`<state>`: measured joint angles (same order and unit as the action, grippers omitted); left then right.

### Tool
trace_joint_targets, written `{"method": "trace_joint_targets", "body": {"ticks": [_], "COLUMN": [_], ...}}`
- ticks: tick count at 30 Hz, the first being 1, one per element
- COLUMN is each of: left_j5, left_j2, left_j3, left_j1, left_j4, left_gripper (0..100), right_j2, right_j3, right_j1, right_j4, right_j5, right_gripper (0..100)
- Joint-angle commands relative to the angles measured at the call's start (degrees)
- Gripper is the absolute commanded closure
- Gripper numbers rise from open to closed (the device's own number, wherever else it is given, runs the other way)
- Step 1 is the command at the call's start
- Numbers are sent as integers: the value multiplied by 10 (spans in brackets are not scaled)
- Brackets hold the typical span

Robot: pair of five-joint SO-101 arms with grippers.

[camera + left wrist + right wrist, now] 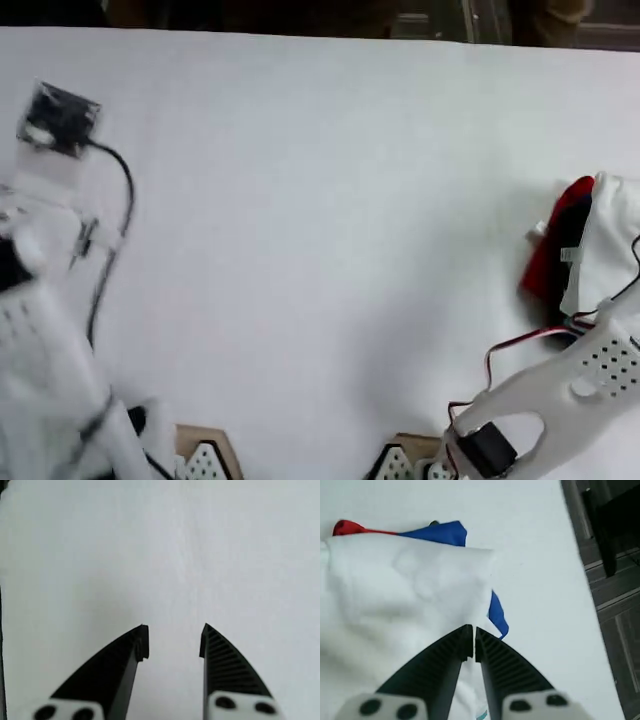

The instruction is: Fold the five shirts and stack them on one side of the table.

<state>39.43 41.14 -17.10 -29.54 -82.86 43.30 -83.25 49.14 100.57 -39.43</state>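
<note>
The white table holds a shirt pile. The right gripper is closed over it; the left gripper is spread, holding nothing. Probably stacking; next, lift away gently.

The high camera is fixed above the desk and looks steeply down, with the near edge at 6 o'clock and the far edge at 12. It stands far enough back to take in most of the surface. The left wrist camera sits just behind the left end effector and sights along it onto bare desk close below. The right wrist camera sits the same way behind the right end effector, close over the stack of shirts, with the desk edge and floor beyond. In the high view that stack lies at 3 o'clock, the part these two views share. The left wrist and high views share a stretch of bare desk.
</note>
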Motion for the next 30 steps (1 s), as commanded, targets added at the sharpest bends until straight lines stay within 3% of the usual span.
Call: {"method": "trace_joint_targets", "body": {"ticks": [1, 9, 18, 24, 30], "left_j5": [33, 56, 60, 25, 16], "left_j2": [98, 270, 396, 461, 535], "left_j3": [-79, -222, -382, -504, -514], "left_j1": [53, 120, 142, 101, 90], "left_j4": [-5, -39, -40, 61, 39], "left_gripper": [810, 810, 811, 812, 811], "right_j2": [-143, -546, -1004, -1222, -1367], "right_j3": [106, 687, 1278, 1427, 1567], "right_j1": [-29, -204, -392, -440, -433], "right_j4": [8, 0, -167, -191, -187], "right_j5": [3, -74, -127, -124, -128], "right_gripper": [975, 973, 974, 974, 973]}}
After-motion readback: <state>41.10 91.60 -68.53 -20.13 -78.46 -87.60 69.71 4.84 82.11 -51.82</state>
